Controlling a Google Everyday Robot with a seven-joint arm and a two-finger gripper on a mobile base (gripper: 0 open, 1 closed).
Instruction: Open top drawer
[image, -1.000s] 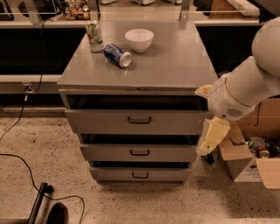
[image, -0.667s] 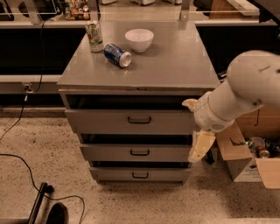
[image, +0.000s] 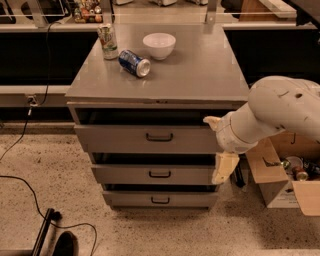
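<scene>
Reaching ahead: your pincer (image: 214, 150) hangs released, empty, at the top drawer's (image: 115, 140) right end | handle (image: 159, 136) lies to its left, long axis horizontal | likely pull outward.

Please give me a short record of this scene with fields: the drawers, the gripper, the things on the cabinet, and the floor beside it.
cabinet: grey, three drawers stacked
top drawer: tallest front, dark gap above it
handle: at the front's centre, nothing touching it
gripper: at the right end of the top drawer's front, away from the handle
on the cabinet: upright can, blue can lying on its side, white bowl
floor, right: open cardboard box
</scene>
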